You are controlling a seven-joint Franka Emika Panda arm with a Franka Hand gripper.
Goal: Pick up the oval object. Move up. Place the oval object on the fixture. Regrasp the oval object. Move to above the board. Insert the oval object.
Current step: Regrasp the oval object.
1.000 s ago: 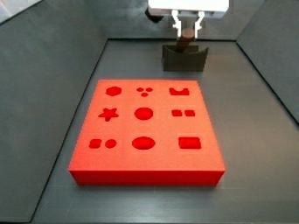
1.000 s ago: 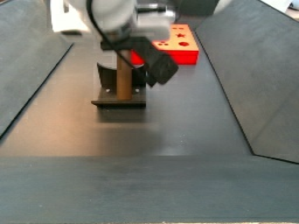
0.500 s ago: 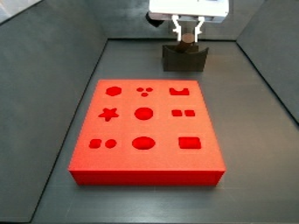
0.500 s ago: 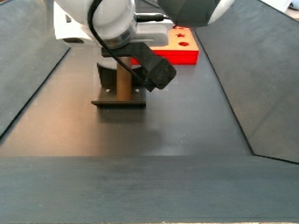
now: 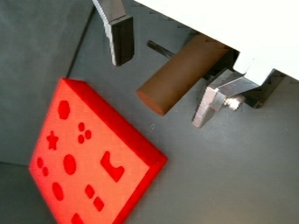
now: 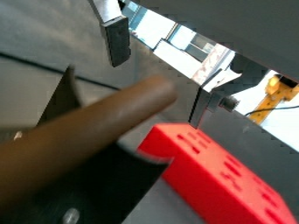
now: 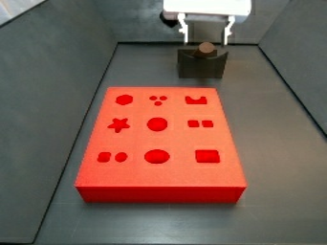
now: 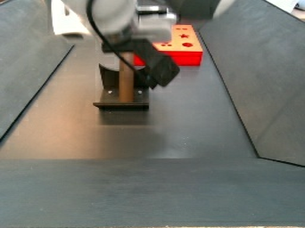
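The oval object [image 7: 204, 48], a brown peg, leans in the notch of the dark fixture [image 7: 201, 65] at the far end of the floor. My gripper [image 7: 205, 29] is open just above it, with one finger on each side of the peg's top. In both wrist views the peg [image 5: 181, 79] [image 6: 93, 122] lies between the spread fingers [image 5: 121, 39] with a clear gap on one side. The red board [image 7: 160, 134] lies nearer the front and also shows in a wrist view [image 5: 87, 157]. In a side view the arm hides the gripper above the peg [image 8: 124, 80].
Grey walls slope up around the dark floor on all sides. The fixture [image 8: 123, 100] stands a short way from the board's [image 8: 179, 46] far edge. The board has several shaped cut-outs, among them an oval one [image 7: 157, 155].
The fingers, closed on the peg earlier, have spread apart and let it go. The peg stays leaning in the fixture.
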